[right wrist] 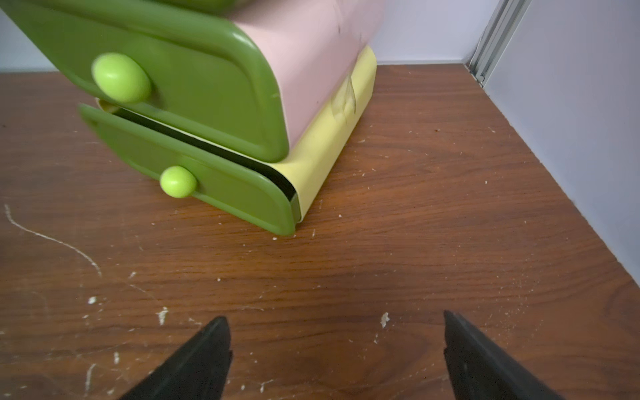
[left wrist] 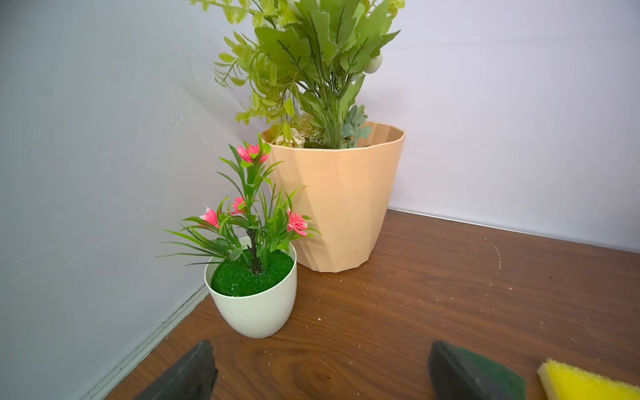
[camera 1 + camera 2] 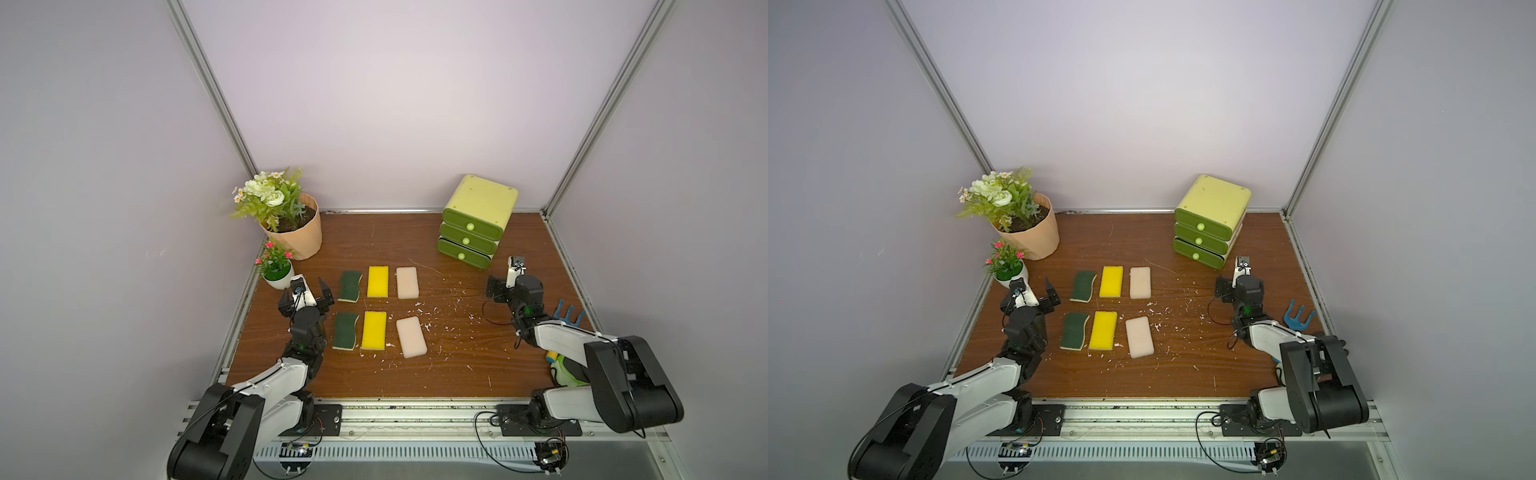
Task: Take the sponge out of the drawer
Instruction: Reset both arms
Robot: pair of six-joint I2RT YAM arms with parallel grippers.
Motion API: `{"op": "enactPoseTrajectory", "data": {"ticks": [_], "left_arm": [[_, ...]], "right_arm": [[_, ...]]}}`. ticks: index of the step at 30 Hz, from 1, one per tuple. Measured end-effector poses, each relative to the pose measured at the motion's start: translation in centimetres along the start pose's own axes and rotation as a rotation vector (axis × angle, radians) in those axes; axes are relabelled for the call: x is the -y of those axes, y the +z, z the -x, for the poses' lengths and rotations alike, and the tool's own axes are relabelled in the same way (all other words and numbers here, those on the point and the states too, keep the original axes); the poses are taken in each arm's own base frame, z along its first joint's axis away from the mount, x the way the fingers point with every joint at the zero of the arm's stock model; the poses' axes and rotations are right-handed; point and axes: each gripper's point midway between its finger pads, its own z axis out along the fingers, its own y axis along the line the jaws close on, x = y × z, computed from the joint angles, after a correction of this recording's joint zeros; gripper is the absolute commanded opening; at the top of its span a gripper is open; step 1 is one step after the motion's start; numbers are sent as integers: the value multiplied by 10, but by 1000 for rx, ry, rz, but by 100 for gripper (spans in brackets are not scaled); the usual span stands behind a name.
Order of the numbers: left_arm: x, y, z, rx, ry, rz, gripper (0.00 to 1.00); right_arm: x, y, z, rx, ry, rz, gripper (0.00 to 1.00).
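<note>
A yellow-green cabinet point(image 3: 482, 199) point(image 3: 1214, 199) with three dark green drawers stands at the back right in both top views. The bottom drawer point(image 1: 221, 187) point(image 3: 462, 254) is ajar by a narrow slit; the upper two sit shut. The sponge in the drawer is hidden, since no drawer's inside shows. My right gripper point(image 1: 334, 317) point(image 3: 505, 279) hovers low over the table just in front of the cabinet's right corner, open and empty. My left gripper point(image 2: 322, 346) point(image 3: 305, 289) is open and empty at the left, facing the plant pots.
Several scrub pads and foam blocks lie in two rows mid-table: green point(image 3: 350, 286), yellow point(image 3: 378, 281) and pink point(image 3: 407, 282). A peach plant pot point(image 3: 301, 239) and a small white pot point(image 3: 277, 281) stand back left. A blue toy rake point(image 3: 567, 316) lies by the right arm.
</note>
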Motion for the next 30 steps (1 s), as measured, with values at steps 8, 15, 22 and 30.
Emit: {"op": "enactPoseTrajectory", "data": {"ticks": [8,15,22,30], "left_arm": [[7,8,-11,-12,43,-31,98],[9,13,-15,-6,58,-39,98],[15,15,-18,-4,87,-74,98],[22,17,-16,19,121,-110,98]], "right_arm": [[3,-1,-2,87,-59,-3,99],[8,-1,-3,133,-56,16,99],[15,-8,-8,185,-27,44,99],[13,-9,-9,196,-19,66,99]]}}
